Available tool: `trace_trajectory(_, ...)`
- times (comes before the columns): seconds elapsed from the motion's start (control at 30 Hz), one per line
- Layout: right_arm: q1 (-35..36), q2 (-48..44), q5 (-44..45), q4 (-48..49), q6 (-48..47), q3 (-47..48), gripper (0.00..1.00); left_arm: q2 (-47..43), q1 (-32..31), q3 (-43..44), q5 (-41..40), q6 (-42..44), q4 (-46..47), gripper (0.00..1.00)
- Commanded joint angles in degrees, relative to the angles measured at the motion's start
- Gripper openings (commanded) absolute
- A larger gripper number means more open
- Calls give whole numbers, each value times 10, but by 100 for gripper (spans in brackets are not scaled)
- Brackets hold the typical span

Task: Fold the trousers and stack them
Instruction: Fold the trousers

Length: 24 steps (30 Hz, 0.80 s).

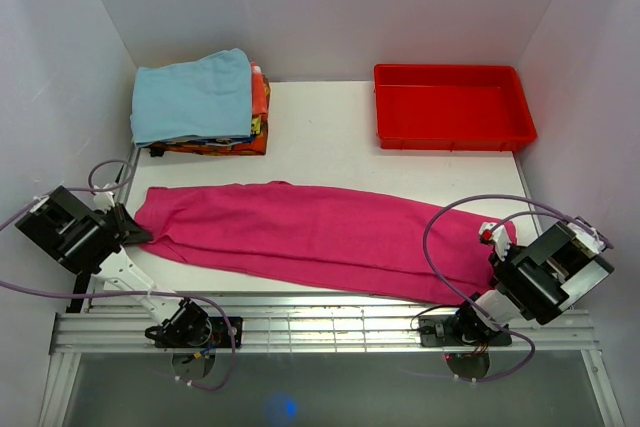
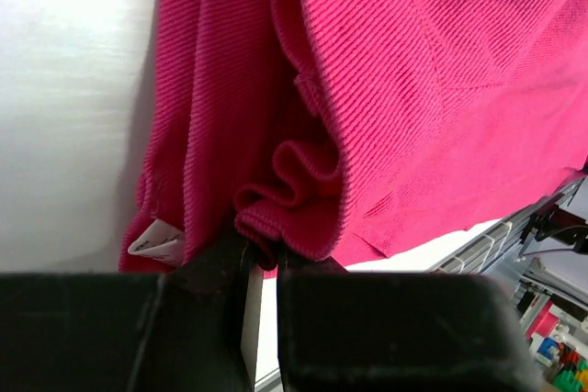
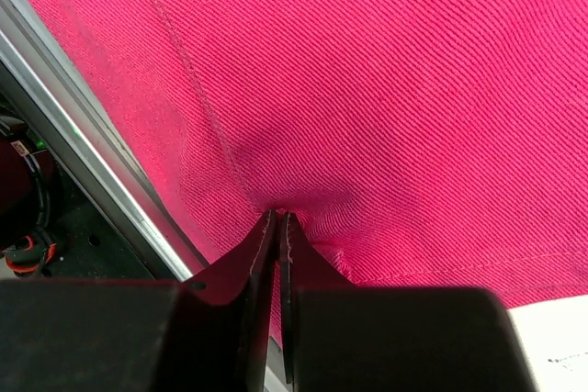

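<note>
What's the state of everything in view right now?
trousers: laid out long, left to right, one end pinched by each gripper, not yet stacked
left gripper: shut on the trousers' bunched edge
right gripper: shut on the trousers, cloth puckered at its tips
tray: upright, empty
blue cloth: folded, on top of the pile

I can read no text anywhere; the small white sewn-in tag (image 2: pixel 156 243) on the magenta-pink soft cloth trousers (image 2: pixel 413 89) shows nothing legible.
</note>
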Motion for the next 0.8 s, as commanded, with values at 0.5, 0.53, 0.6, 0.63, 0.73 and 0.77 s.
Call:
trace_trajectory(0.5,-40,87,5,-39,-11,193,8,-18,46,162,-3,45,-75,0)
trace_trajectory(0.53,-45,84,8,-35,-17,174,8,-18,49,148,-5,48,-72,0)
trace_trajectory(0.6,-49,75,20,-21,-24,155,8,-23,53,99,-16,53,-60,0)
trace_trajectory(0.63,-51,73,25,-14,-29,137,8,-26,55,80,-19,56,-52,0)
trace_trajectory(0.73,-54,69,42,7,-35,115,8,-29,57,17,-42,51,-4,0)
trace_trajectory(0.77,-54,68,49,13,-37,101,8,-22,57,7,-50,46,8,0)
